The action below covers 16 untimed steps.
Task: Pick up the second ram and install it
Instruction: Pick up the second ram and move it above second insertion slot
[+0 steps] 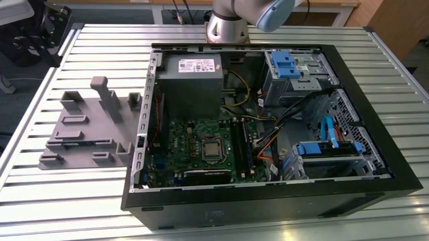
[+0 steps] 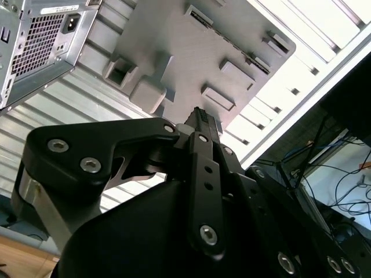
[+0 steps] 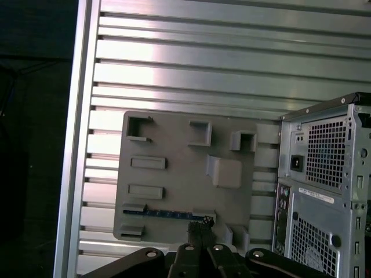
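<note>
The second ram [image 3: 168, 212] is a thin blue strip standing on edge in a slot of the grey holder block [image 3: 174, 174], near the block's edge. In the exterior view the ram [image 1: 75, 144] shows as a bluish line low on the holder [image 1: 87, 125], on the exterior view's left of the computer. My gripper [image 3: 200, 227] hovers above the holder, its black fingertips close together over one end of the strip, apart from it, with nothing between them. In the second wrist view the gripper [image 2: 201, 117] points down at the holder [image 2: 191, 52]. The motherboard's long black slots [image 1: 242, 145] lie inside the case.
The open black computer case [image 1: 268, 130] lies on the slatted metal table [image 1: 100, 40], with a grey power supply [image 1: 191, 80], cables and blue drive brackets [image 1: 288, 65] inside. Its rear panel [image 3: 324, 185] stands beside the holder. The table edge [image 3: 72, 145] runs past the holder's far side.
</note>
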Tool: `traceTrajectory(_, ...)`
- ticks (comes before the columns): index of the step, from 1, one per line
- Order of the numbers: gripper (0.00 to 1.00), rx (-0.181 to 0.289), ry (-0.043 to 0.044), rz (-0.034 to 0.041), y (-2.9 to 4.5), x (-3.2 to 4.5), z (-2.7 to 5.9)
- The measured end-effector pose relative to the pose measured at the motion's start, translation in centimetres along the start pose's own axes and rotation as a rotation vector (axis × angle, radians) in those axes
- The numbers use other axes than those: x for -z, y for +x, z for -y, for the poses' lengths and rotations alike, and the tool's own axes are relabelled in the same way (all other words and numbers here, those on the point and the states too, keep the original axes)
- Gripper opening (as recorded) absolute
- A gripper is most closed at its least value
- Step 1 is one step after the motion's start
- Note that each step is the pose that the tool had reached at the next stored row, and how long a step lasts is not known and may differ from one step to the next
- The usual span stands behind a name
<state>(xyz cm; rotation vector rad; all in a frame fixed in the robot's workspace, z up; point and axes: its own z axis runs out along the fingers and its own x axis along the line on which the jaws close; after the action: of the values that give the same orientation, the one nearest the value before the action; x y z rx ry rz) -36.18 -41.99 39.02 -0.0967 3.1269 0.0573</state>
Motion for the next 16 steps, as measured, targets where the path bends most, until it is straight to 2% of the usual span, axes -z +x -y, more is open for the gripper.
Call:
traceTrajectory(9, 0.11, 0.019, -0.0003, -0.0007, 0.0, 0.0, 0.0)
traceTrajectory(16, 0.11, 0.063, -0.0008, -0.0024, 0.0, 0.01, 0.01)
